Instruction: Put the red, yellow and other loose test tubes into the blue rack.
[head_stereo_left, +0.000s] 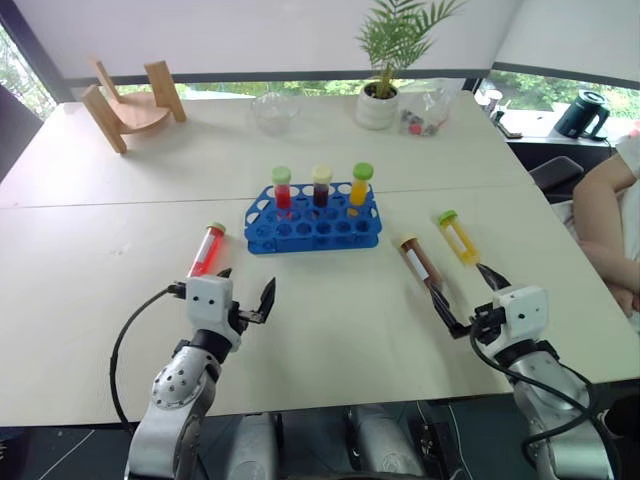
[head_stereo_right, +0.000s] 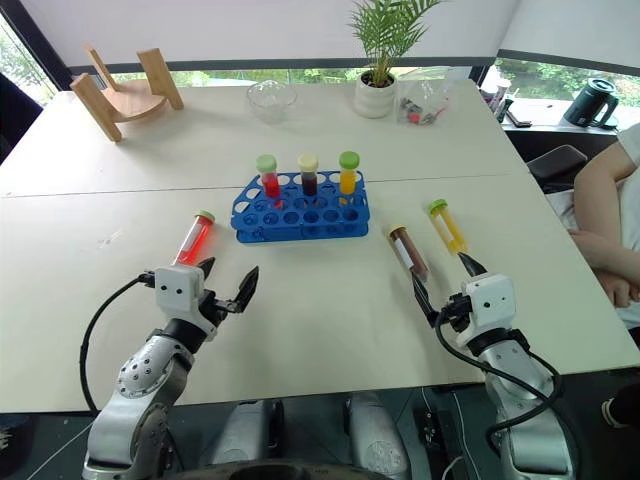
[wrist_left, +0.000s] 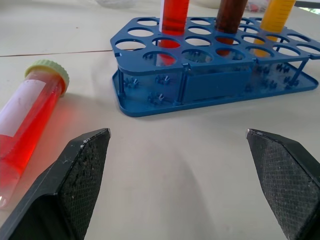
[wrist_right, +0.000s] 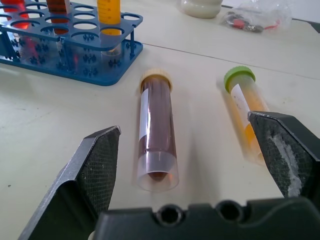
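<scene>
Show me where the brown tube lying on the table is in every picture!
Left eye view: the loose brown tube lies right of the blue rack, beside the loose yellow tube.
Right eye view: same place, right of the rack.
Left wrist view: not in it.
Right wrist view: in the middle, between the right gripper's fingers.
Shared landmark: the blue rack.

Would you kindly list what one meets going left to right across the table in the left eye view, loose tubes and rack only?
Red tube → blue rack → brown tube → yellow tube.
</scene>
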